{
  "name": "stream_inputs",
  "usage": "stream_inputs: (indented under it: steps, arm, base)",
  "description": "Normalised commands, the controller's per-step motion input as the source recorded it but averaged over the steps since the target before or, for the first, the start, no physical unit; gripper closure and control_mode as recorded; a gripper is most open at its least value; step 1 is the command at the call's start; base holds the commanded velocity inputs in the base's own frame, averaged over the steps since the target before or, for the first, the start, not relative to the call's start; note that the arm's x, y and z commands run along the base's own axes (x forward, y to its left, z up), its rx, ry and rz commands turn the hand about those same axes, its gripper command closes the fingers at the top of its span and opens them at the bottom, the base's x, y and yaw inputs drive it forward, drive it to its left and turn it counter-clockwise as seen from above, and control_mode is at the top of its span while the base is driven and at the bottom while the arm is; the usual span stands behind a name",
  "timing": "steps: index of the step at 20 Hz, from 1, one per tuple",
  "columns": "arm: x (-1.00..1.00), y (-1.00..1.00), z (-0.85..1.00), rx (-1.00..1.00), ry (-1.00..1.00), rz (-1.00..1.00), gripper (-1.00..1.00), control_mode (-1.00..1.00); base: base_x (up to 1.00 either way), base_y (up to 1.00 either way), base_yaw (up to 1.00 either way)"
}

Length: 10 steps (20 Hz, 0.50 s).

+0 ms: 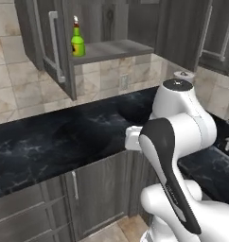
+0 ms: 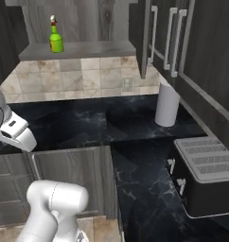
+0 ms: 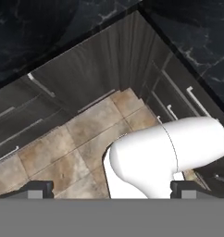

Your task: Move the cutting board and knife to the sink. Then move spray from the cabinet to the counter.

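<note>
The end effector [image 3: 109,190] points down at the tan tiled floor [image 3: 81,139], its two dark fingertips [image 3: 37,189] spread wide at the bottom corners of the hand view with nothing between them. Beyond them run the dark-grey lower cabinets [image 3: 86,74] with short silver handles, meeting at an inside corner below the edge of the black marble-look table [image 3: 35,28].

Seen from the base cameras, the table [image 1: 50,142] wraps an L-shaped corner, thin white veins running across its dark top. Above it the cabinet [image 1: 45,33] stands open, its door swung out with a long vertical silver bar handle [image 1: 55,45].

On the cabinet's inner shelf [image 1: 111,48] stands the spray [image 1: 77,41], upright near the shelf's left end: a small bright-green bottle with a yellow label, a narrow neck and a white-and-red nozzle top. The right base view shows the spray [image 2: 56,38] alone on that shelf, well above the table.

A white paper-towel roll [image 2: 167,105] stands upright on the table near the wall, and a dark toaster [image 2: 206,179] sits further along the right run.
</note>
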Motion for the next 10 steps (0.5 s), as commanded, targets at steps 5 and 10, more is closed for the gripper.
stream_inputs:
  steps: [5, 10]
  arm:
    - [0.0, 0.0, 0.0, 0.0, 0.0, 0.0, -1.0, 1.0]
    - [0.0, 0.0, 0.0, 0.0, 0.0, 0.0, -1.0, 1.0]
  base:
    - [-0.07, 0.17, -0.46]
    - [0.01, 0.19, -0.43]
